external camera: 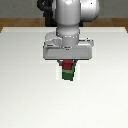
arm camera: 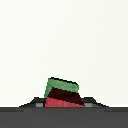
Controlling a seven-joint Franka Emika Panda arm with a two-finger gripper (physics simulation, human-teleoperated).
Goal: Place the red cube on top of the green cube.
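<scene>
Near mid-table (external camera: 20, 75), the claw (external camera: 68, 63) hangs straight down, closed on the red cube (external camera: 67, 64). Red cube sits directly above the green cube (external camera: 68, 75), apparently touching its top face; contact not certain. Wrist view: red cube (arm camera: 62, 99) between the fingers, green cube (arm camera: 59, 85) showing just behind it.

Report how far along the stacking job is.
Done: the red cube is off the table and sits directly above the green cube; in the exterior view they look in contact. In hand: the gripper is down around the red cube, and the wrist view shows it between the fingers. Left: open up and lift away, leaving the stack standing.
</scene>
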